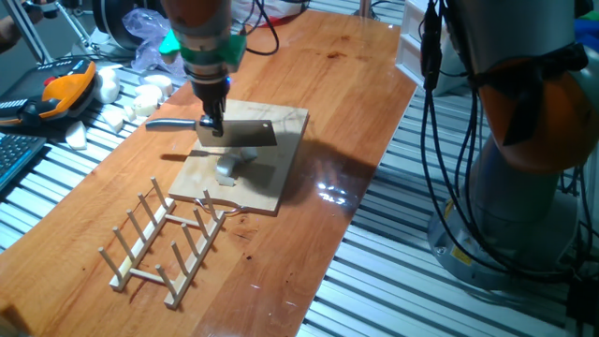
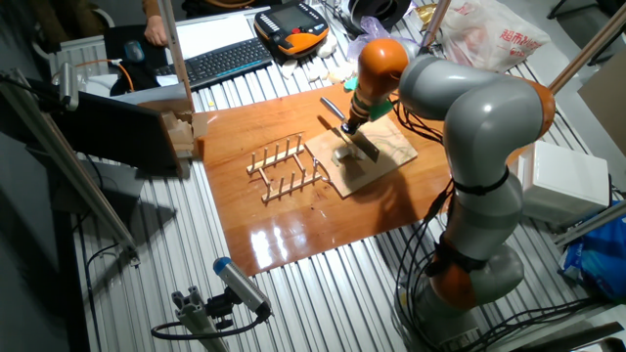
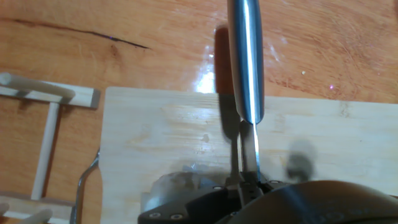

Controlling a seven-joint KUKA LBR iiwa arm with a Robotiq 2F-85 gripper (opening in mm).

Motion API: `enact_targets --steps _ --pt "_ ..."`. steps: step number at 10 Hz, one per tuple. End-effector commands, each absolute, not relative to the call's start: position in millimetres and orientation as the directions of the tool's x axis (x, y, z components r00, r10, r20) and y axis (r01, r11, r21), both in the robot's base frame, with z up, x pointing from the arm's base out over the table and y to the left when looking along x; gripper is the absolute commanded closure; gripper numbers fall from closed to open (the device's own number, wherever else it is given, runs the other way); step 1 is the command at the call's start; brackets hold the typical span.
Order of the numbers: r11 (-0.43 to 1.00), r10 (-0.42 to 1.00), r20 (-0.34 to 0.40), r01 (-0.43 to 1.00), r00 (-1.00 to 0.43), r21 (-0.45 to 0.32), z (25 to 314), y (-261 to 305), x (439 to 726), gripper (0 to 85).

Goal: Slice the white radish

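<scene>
Steel cleaver (image 1: 245,135) clamped in gripper (image 1: 213,124)

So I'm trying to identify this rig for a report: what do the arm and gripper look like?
The arm has bulky rounded grey segments with orange joint bands, and black cables hang beside it. Near the wrist sits a teal-green collar, and below it a narrow dark gripper.

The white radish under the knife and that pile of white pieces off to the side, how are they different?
The white radish is in a few pieces lying on the cutting board, directly below the cleaver held by the gripper; the pile of white pieces is several chunks scattered off the board at the table's edge, with nothing above it. The radish sits partly in the blade's shadow; the pile lies in plain light. Both look pale, smooth and white.
</scene>
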State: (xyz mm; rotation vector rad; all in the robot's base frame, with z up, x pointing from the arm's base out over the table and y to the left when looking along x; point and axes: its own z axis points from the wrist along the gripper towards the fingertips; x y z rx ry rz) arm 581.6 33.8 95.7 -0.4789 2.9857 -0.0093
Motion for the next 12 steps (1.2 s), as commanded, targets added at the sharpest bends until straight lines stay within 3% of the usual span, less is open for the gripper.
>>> enact_targets --steps 1,7,12 --pt "0.950 -0.311 -0.122 -0.310 -0.942 -0.027 93 34 580 85.0" --pt "0.949 -0.313 -0.187 -0.316 -0.931 -0.013 76 28 584 85.0" --pt "0.953 -0.299 -0.175 -0.304 -0.938 0.005 80 31 585 85.0"
